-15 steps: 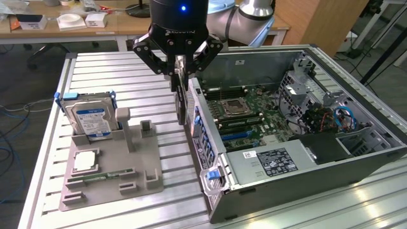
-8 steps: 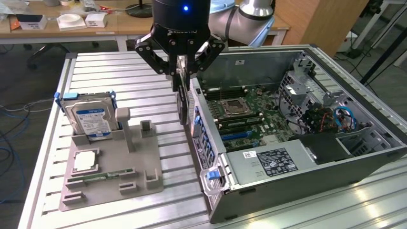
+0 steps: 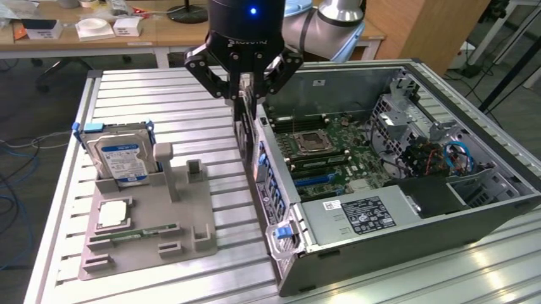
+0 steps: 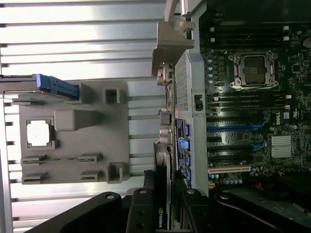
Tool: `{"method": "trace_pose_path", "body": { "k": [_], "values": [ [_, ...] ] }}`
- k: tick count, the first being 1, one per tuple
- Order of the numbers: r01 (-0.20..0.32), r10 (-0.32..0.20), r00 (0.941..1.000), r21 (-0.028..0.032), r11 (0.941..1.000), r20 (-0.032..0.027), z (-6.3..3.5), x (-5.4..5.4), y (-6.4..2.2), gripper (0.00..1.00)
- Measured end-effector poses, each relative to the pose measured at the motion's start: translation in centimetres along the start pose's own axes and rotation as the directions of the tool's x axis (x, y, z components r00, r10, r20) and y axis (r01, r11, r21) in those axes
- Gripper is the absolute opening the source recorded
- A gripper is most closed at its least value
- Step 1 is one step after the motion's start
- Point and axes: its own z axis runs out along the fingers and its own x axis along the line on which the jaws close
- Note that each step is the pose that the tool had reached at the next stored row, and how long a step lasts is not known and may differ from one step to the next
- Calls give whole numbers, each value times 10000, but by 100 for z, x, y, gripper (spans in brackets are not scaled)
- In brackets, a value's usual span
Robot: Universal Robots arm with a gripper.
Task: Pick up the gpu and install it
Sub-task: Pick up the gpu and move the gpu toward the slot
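Pincer (image 3: 245, 90) is clamping the gpu (image 3: 244, 133), the card hanging upright and edge-on from its fingers. The gpu is hovering over the table (image 3: 152, 95), between the grey parts holder (image 3: 190, 209) and the open computer case (image 3: 372, 266), just beside the case's rear wall. Hard drive (image 3: 123, 155) is standing in the holder.

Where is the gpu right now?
Exterior view: the gpu hangs upright in the gripper, between the grey holder and the open computer case.

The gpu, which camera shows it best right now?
The wrist view: the gpu runs edge-on from the claw to its metal bracket, beside the computer case. The exterior view shows it as a thin dark strip hanging under the claw.
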Motion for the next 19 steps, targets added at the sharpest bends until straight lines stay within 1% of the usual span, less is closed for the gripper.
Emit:
{"method": "trace_pose_path", "body": {
  "k": [19],
  "values": [
    [0,0,10000,0,10000,0,3,-109,8,26]
  ]
}}
